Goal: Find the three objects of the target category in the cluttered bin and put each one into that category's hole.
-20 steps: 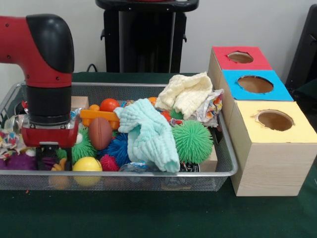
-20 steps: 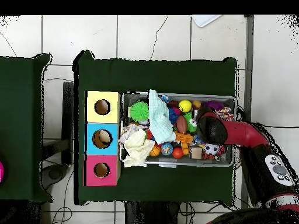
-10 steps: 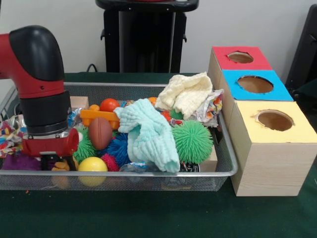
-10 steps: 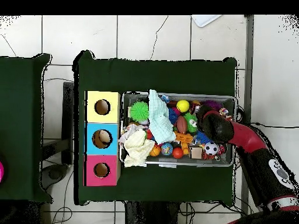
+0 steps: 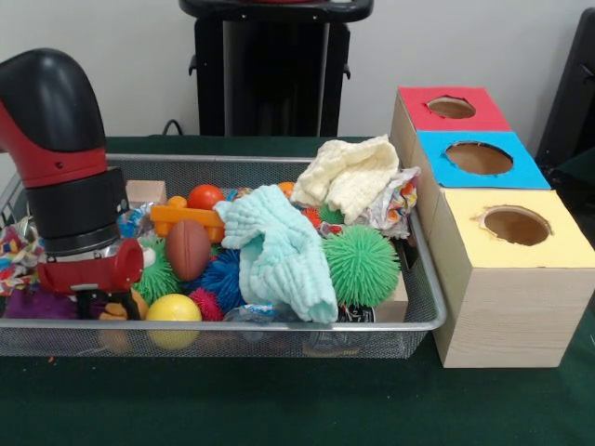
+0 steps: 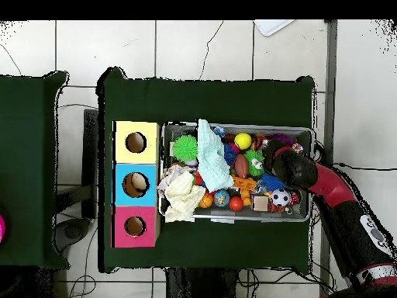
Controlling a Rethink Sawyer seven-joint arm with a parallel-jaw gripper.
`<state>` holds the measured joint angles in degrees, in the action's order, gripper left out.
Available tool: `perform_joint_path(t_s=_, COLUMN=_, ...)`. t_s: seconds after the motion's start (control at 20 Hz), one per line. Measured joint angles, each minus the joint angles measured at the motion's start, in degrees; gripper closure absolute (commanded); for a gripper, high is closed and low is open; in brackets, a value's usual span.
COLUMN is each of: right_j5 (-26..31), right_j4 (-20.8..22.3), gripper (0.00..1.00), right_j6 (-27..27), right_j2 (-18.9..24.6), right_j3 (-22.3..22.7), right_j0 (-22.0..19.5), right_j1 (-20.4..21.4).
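The wire mesh bin (image 5: 279, 325) holds a heap of toys and cloths and also shows in the overhead view (image 6: 233, 126). My gripper (image 5: 100, 305) is down inside the bin's front left corner, beside a yellow ball (image 5: 173, 308) and above a purple toy (image 5: 37, 305). The red and black wrist (image 6: 281, 159) hides it from above. The red-ringed hole (image 5: 451, 107) tops the farthest wooden box, and shows in the overhead view (image 6: 135, 226) too. Nothing shows in the gripper.
A brown football (image 5: 189, 249), a blue spiky ball (image 5: 223, 277), a green spiky ball (image 5: 361, 265), a light blue cloth (image 5: 279, 251) and a cream cloth (image 5: 351, 175) fill the bin. Blue-ringed (image 5: 479, 158) and yellow-ringed (image 5: 516, 226) holes top the nearer boxes.
The arm has tilted in the front view. The gripper has shifted a little right, staying low in the bin. The yellow ball has moved a little right.
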<state>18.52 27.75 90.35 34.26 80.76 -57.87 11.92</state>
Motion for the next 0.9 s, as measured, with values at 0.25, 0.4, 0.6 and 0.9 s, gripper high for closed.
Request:
perform_joint_path(t_s=0.25, right_j5=0.0, right_j4=-0.5, gripper=1.0, right_j6=0.0, right_j2=1.1, right_j3=0.5, right_j0=-0.7, right_j1=-0.9)
perform_joint_path(t_s=0.4, right_j5=0.0, right_j4=-0.7, gripper=1.0, right_j6=0.0, right_j2=1.7, right_j3=0.9, right_j0=-1.2, right_j1=-1.2)
perform_joint_path(t_s=0.6, right_j5=0.0, right_j4=-0.9, gripper=1.0, right_j6=0.0, right_j2=2.3, right_j3=1.2, right_j0=-1.7, right_j1=-1.5)
perform_joint_path(t_s=0.9, right_j5=0.1, right_j4=-1.6, gripper=1.0, right_j6=0.0, right_j2=3.2, right_j3=2.8, right_j0=-1.7, right_j1=-1.6)
